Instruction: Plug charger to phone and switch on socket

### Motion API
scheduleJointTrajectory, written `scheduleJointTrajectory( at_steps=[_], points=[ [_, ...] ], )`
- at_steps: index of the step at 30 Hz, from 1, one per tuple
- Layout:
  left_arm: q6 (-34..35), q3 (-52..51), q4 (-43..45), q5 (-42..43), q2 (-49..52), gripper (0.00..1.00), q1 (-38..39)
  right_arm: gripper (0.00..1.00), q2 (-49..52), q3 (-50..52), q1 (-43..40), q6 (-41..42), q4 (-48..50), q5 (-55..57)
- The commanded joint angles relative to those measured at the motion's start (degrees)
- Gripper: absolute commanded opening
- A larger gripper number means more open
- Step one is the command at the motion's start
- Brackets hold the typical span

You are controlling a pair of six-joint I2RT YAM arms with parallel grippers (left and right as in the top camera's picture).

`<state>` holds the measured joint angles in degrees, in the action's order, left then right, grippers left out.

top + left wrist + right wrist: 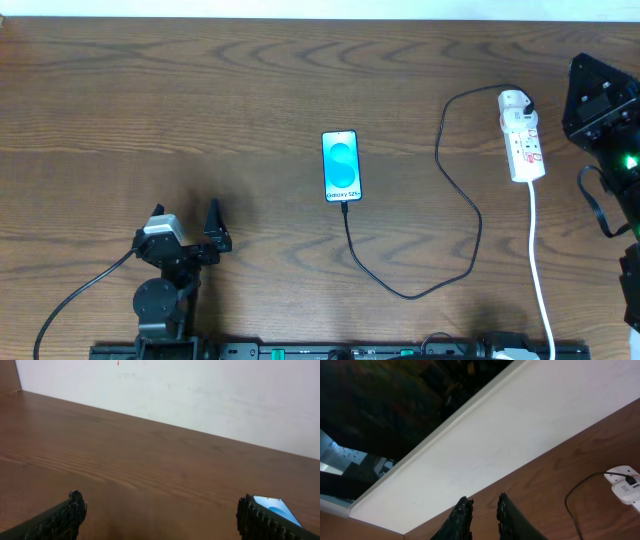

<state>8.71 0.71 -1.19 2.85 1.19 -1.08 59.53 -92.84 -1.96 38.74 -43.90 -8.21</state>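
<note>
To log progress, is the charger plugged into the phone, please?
Apparently in: overhead, the tip of the charger meets the bottom edge of the phone.

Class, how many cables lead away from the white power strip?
2: the charger runs from the socket's far end to the phone; the white cord leaves its near end. None appear hidden.

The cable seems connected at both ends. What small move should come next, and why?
Probably swing the right claw toward the socket, to switch it on. The charger already runs from the phone to the socket's far end, and that claw is the nearer one.
</note>
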Motion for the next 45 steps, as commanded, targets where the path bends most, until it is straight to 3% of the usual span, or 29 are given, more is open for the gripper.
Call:
scheduleJointTrajectory(
  at_steps=[1,40,45],
  points=[
    [-1.2,-0.5,-2.6,-0.4,-1.1,0.98,-0.1,0.17,-1.8,0.0,0.9,-0.7,-0.1,-0.3],
    [-1.9,-0.5,-2.6,-1.5,-1.0,0.98,-0.1,0.18,-10.6,0.0,0.9,-0.7,0.0,0.6],
    [-7.6,-0.5,-2.7,-1.4,-1.0,0.98,-0.1,0.18,-10.6,0.0,0.9,-0.7,0.0,0.6]
  ],
)
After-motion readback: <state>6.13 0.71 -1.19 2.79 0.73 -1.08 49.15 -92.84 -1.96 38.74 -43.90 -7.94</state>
